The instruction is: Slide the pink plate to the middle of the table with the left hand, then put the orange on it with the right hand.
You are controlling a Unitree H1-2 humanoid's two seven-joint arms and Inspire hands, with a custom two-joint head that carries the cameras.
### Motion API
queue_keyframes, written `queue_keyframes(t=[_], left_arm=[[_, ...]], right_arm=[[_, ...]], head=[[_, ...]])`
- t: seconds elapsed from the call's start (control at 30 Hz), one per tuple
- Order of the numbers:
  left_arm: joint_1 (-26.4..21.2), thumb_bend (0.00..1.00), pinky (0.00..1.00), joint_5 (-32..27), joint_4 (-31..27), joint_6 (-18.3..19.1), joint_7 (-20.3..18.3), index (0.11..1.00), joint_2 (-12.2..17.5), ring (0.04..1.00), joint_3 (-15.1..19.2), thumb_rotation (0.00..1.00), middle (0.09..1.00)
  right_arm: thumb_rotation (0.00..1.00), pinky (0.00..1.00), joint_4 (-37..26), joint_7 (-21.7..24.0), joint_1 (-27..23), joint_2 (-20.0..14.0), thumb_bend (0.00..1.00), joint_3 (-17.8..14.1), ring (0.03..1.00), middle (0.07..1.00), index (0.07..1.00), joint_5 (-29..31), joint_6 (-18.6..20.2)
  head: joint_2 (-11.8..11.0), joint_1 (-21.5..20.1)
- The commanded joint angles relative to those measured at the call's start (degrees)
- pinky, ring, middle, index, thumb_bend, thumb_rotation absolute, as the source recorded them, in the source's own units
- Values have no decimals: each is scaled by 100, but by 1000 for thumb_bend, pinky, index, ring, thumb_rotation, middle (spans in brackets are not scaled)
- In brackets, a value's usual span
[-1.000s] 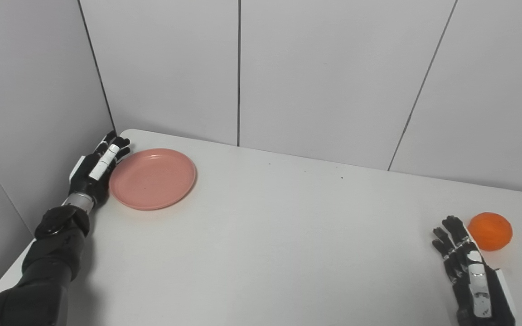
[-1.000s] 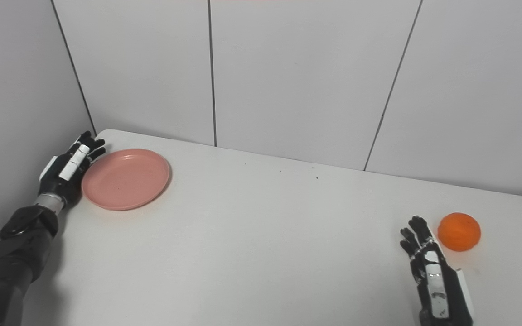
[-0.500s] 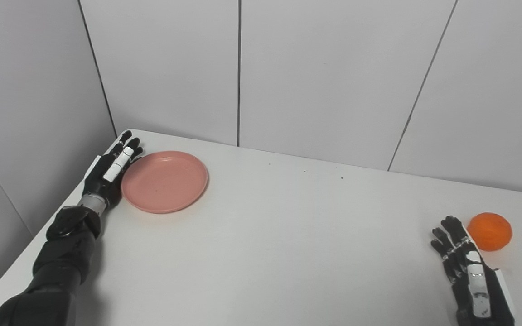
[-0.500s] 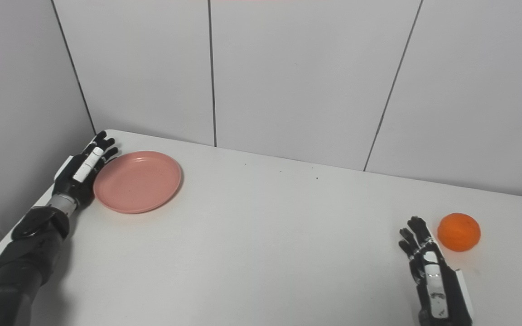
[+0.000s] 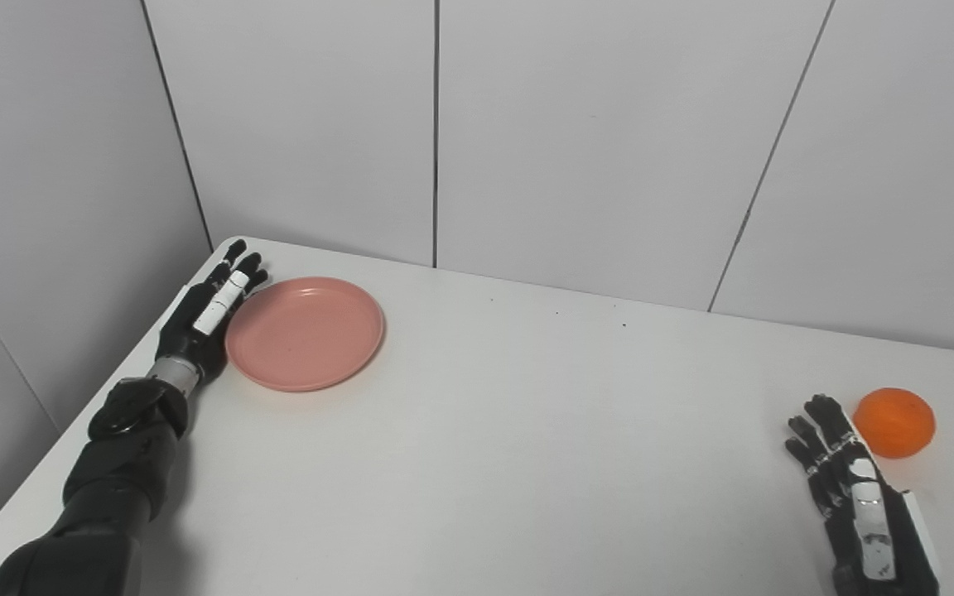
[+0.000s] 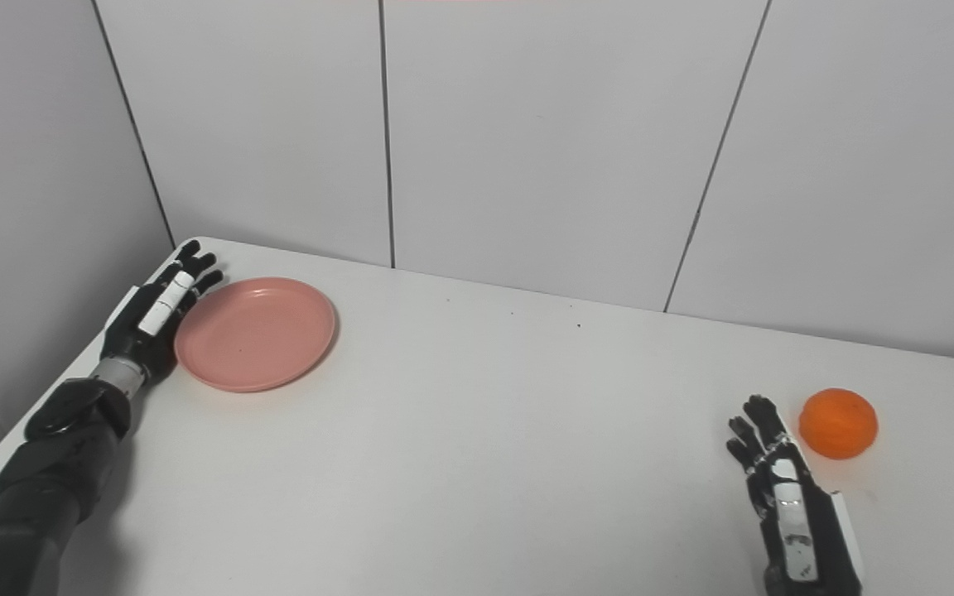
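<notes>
The pink plate [image 5: 305,333] lies flat near the table's far left corner. My left hand [image 5: 205,314] is open, fingers straight, its edge against the plate's left rim. The orange [image 5: 894,422] sits on the table at the right. My right hand [image 5: 854,497] rests flat and open on the table, just left of and nearer than the orange, not touching it. The same scene shows in the right eye view: plate [image 6: 255,333], orange [image 6: 839,423], left hand [image 6: 154,313], right hand [image 6: 787,505].
The white table [image 5: 510,430] is bounded by grey wall panels [image 5: 593,141] at the back and on the left. The table's left edge [image 5: 46,463] runs close beside my left arm.
My left hand has pushed the plate a short way to the right, away from the left wall. The orange and my right hand have stayed put.
</notes>
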Motion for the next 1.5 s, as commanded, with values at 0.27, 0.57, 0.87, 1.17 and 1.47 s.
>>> queue_keyframes(t=[0.27,0.57,0.87,1.17,1.47], left_arm=[[-14,917,906,44,-187,-14,-85,1000,-32,945,-90,588,936],[26,961,883,37,-232,-48,-255,1000,-102,960,-229,608,956],[78,950,855,42,-483,128,-143,1000,-230,943,-250,580,952],[227,908,812,66,-1081,460,114,993,-492,902,-259,553,912],[288,925,807,168,-1401,650,245,989,-593,890,-316,576,913]], right_arm=[[899,934,381,-4,501,269,793,157,928,947,909,57,185],[904,929,367,-23,502,274,782,160,925,945,912,26,180],[903,920,319,-60,523,282,797,180,918,940,905,-6,194],[906,915,317,-104,523,287,792,202,917,939,905,-49,196],[905,910,283,-129,524,307,793,220,911,938,903,-63,223]], head=[[29,-17],[32,-41],[56,-81],[64,-124],[90,-178]])
